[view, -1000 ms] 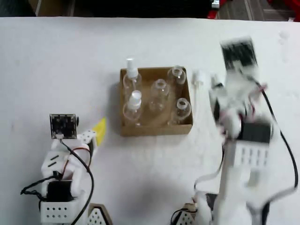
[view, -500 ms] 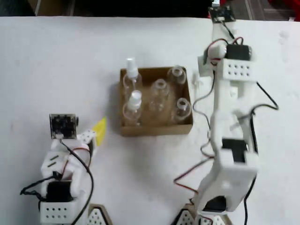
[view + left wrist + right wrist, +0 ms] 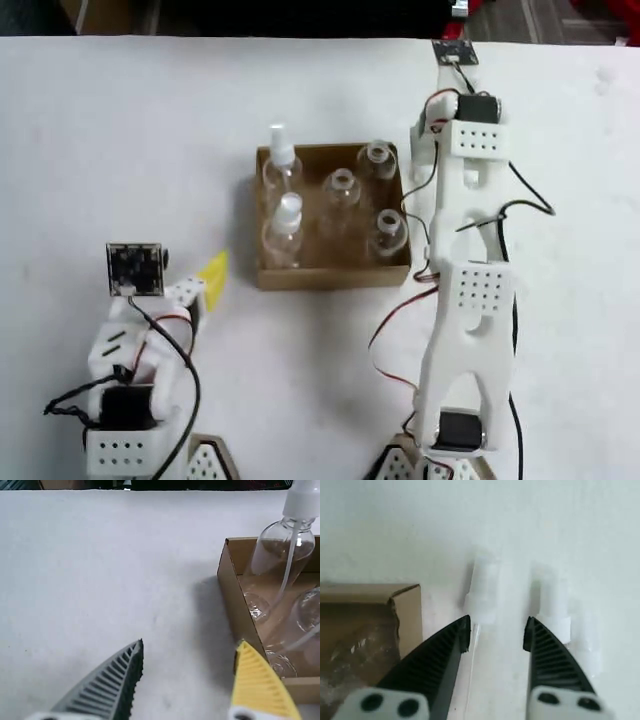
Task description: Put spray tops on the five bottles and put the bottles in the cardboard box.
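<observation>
**Black fingers spread over two loose spray tops**

The right gripper (image 3: 495, 630) is open at a medium width and holds nothing. Its two black ribbed fingers point down at the white table (image 3: 560, 525). Just beyond the fingertips lie two white spray tops. The first spray top (image 3: 482, 592) is near one finger and the second spray top (image 3: 554, 607) is near the other. Both are on the table and outside the cardboard box (image 3: 406, 611), whose corner stands just beside the first one. In the high view we see the right arm (image 3: 470, 290) stretched out along that side of the box, towards the far edge of the table.

The left gripper (image 3: 187, 655) is also empty. Its grey finger and its yellow finger stand wide apart above the bare table, near the wall of the box but not touching it.

The box holds five clear bottles, all upright. The two on the side of the left arm, capped bottle one (image 3: 282, 165) and capped bottle two (image 3: 285, 230), already carry white spray tops. The other three, open bottle one (image 3: 377, 160), open bottle two (image 3: 341, 190) and open bottle three (image 3: 388, 232), have bare necks.
</observation>
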### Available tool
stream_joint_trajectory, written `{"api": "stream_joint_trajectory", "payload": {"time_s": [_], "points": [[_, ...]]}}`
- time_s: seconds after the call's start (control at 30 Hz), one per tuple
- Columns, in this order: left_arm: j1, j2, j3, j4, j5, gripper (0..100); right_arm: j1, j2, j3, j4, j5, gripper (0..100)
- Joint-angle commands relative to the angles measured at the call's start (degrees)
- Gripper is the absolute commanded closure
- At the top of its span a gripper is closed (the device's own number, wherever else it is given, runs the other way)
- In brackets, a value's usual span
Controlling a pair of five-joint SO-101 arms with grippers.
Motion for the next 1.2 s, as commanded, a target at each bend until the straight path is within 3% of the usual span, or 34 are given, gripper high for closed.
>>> {"api": "stream_joint_trajectory", "payload": {"time_s": [0.0,0.6,0.7,0.8,1.07,1.17], "points": [[0.3,-0.3,-0.7,-1.5,-0.8,73,-0.6,3.1,-7.9,0.3,-0.6,84.7],[0.3,-0.3,-0.8,-1.4,-0.8,73,-1.5,15.1,-17.7,-1.8,-0.1,84.8],[0.3,-0.3,-0.8,-1.5,-0.8,73,-0.4,15.1,-17.7,-1.1,-0.1,88.7],[0.3,-0.3,-0.8,-1.6,-0.8,73,0.7,15.3,-17.7,0.5,-0.1,98.1],[0.3,-0.3,-0.8,-1.7,-0.8,73,5.4,13.4,-17.8,9.1,0.5,98.3],[0.5,-0.3,-0.8,-1.7,-0.8,73,5.6,12.1,-17.6,12.4,6.1,98.2]]}}
